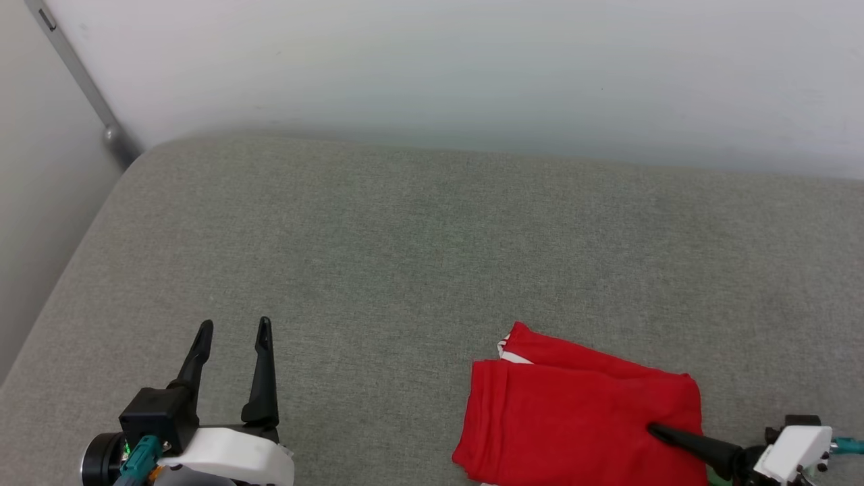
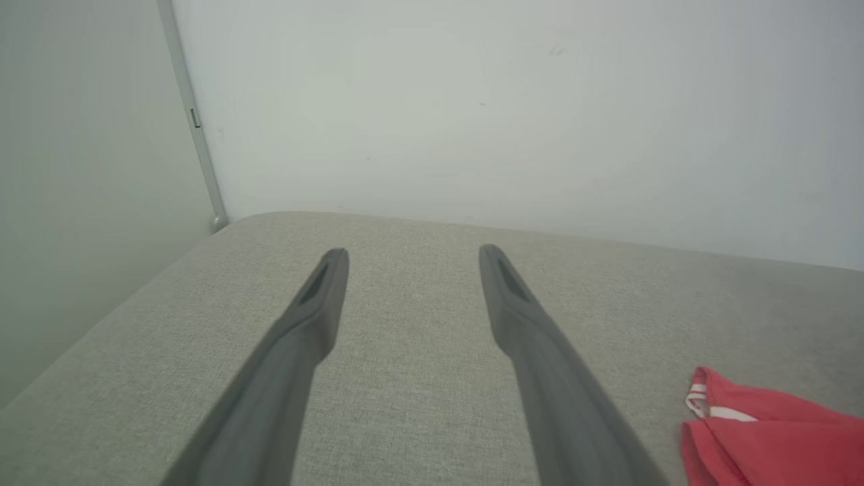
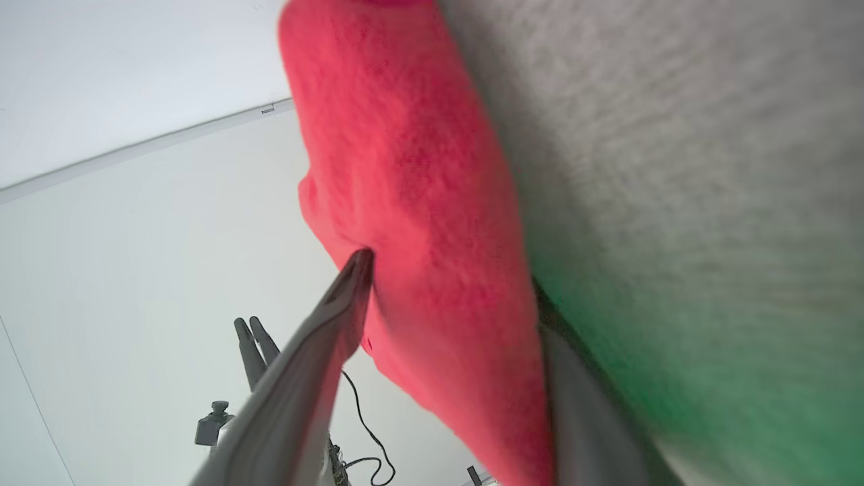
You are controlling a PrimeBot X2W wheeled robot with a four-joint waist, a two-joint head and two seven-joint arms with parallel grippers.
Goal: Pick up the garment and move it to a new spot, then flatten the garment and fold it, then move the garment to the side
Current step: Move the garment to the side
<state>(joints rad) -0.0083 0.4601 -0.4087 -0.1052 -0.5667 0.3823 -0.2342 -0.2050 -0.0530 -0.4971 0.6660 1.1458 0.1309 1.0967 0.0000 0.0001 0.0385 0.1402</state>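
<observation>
Grey fabric surface point(image 1: 405, 270) beside a white wall point(image 1: 472, 67) bears the folded garment point(image 1: 580, 412)

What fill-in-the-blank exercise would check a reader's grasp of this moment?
1. The folded garment is bright ___ with a white striped edge.
2. The left gripper stands ___ over the grey surface, apart from the garment.
3. The fingers of the right gripper have the garment ___ them.
Missing words: red; open; between.
</observation>
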